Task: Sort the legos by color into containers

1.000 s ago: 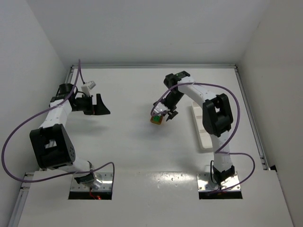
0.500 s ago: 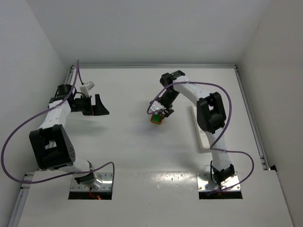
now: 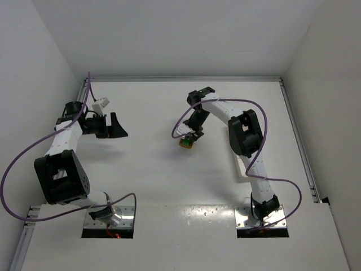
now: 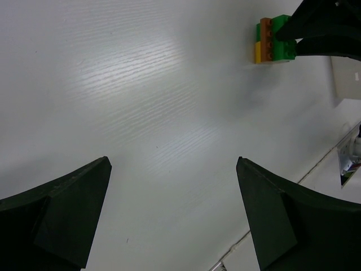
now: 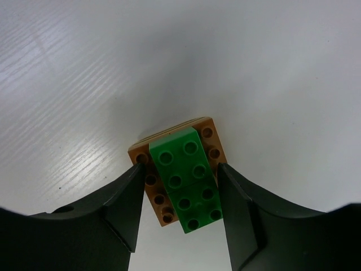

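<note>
Right tool (image 5: 180, 172) pinches the lego stack (image 5: 181, 155) at centre frame. Keep the squeeze square, lift straight, then split the colours. Left tool (image 4: 172, 164) waits, spread wide.

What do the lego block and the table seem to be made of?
Lego block: hard moulded plastic, glossy, judging by crisp studs and flat saturated green and brown. Table: white with a soft sheen and fine grain lines, perhaps laminate or painted board.

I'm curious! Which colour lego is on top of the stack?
The green brick: it lies over the wider brown brick, with all its studs showing.
</note>
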You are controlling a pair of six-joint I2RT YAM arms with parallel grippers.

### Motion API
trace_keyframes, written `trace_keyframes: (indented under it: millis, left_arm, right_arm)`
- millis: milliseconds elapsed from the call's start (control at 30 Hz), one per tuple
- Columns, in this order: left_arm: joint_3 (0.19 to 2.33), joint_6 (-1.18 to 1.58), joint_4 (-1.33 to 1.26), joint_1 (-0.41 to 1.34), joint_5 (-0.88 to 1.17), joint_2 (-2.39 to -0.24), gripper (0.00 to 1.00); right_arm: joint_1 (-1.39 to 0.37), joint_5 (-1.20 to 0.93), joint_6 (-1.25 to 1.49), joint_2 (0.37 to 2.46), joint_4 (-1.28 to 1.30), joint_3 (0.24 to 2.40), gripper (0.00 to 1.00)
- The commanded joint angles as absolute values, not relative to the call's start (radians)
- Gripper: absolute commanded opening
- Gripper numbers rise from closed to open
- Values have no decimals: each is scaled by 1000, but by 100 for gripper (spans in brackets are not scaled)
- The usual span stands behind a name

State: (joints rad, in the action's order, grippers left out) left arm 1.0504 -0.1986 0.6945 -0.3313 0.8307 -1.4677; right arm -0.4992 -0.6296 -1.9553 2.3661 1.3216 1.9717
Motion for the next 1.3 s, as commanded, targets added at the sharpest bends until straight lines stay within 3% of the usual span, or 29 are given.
trace_keyframes:
  millis: [0, 367, 500, 533, 633, 700, 833, 1000, 1133, 1267]
  left_arm:
    - [1037, -215, 687, -347, 845, -1436, 100]
    - [1019, -215, 678, -347, 854, -1408, 100]
    - [1009, -215, 678, -347, 854, -1408, 100]
    - [1009, -215, 678, -347, 854, -1399, 100]
    - [1009, -215, 678, -347, 854, -1390, 100]
    - [999, -215, 678, -347, 864, -1367, 100]
    - [905, -154, 591, -347, 848, -1264, 100]
    - [810, -28, 470, -338, 684, -1028, 100]
    - [736, 5, 391, -304, 627, -890, 100]
    - [680, -5, 332, -291, 764, -868, 100]
  right_arm:
    - [-506, -640, -2224, 2373, 1408, 2011, 54]
    - [-497, -620, -2224, 2375, 1408, 2000, 39]
    - [-497, -611, -2224, 2362, 1408, 1979, 24]
    - [-497, -611, -2224, 2350, 1408, 1970, 15]
    - [-497, -633, -2206, 2329, 1408, 1970, 1]
    - [-488, -673, -2178, 2316, 1408, 1980, 0]
    - [-488, -759, -1969, 2280, 1408, 2016, 0]
    - [-488, -851, -1645, 2237, 1388, 2016, 0]
    - [-488, -926, -1243, 2217, 1264, 2005, 0]
    - [-466, -1046, -706, 2227, 1119, 2014, 0]
